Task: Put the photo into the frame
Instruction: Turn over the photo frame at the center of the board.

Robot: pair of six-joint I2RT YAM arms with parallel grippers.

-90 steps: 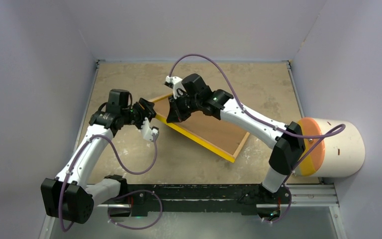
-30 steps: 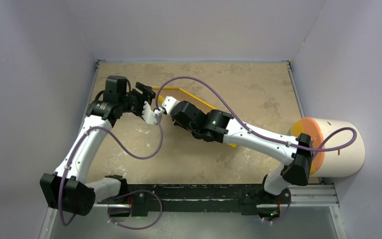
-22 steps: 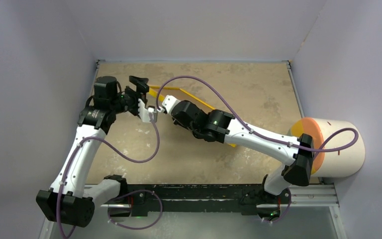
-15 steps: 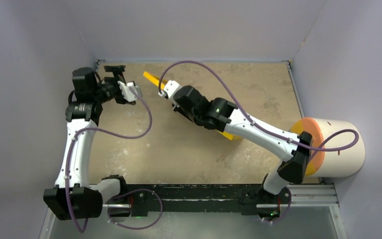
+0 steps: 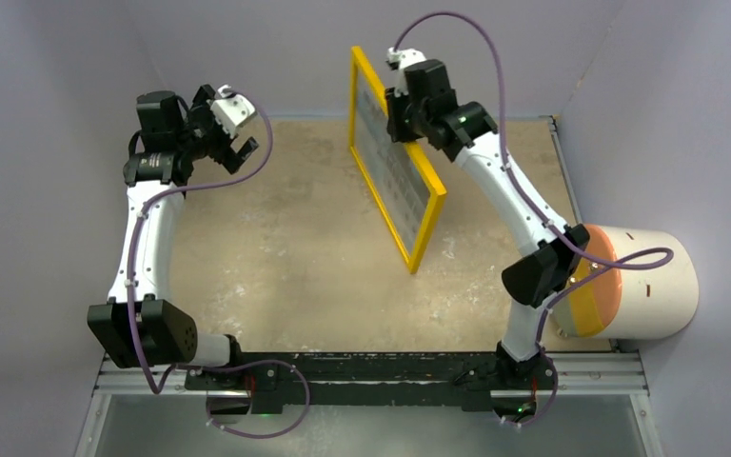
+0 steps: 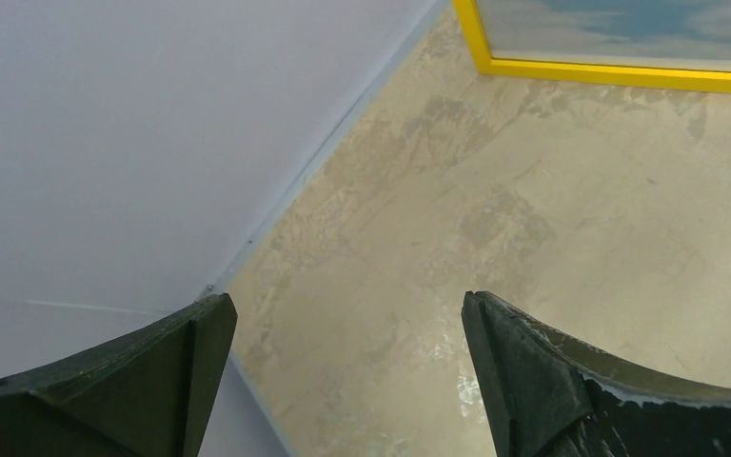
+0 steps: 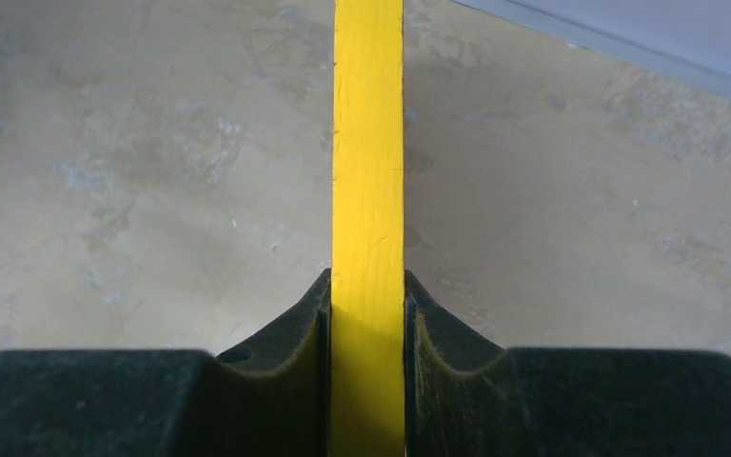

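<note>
From the top external view, the frame (image 5: 427, 231) stands on its edge over the middle of the table (image 5: 286, 267), with its yellow front turned to the left. We cannot tell whether its lower corner touches the table. To the left of the frame the tabletop lies free up to the wall. The right gripper (image 5: 398, 112) clamps the upper edge of the frame. The photo (image 5: 395, 167) shows inside the yellow border as a grey patterned sheet. The left gripper (image 5: 233, 129) hangs well apart from the frame, to its left, near the far left corner. A white cylinder (image 5: 652, 281) with an orange end lies to the right of the frame, beyond the table edge.

In the left wrist view, the left gripper (image 6: 343, 305) has its fingers spread wide and nothing is between them. One corner of the frame (image 6: 571, 71) shows at the top, with the blue, cloudy photo (image 6: 628, 24) inside it.

In the right wrist view, both fingers of the right gripper (image 7: 367, 286) press on the thin yellow edge of the frame (image 7: 367, 143), with table on both sides.
</note>
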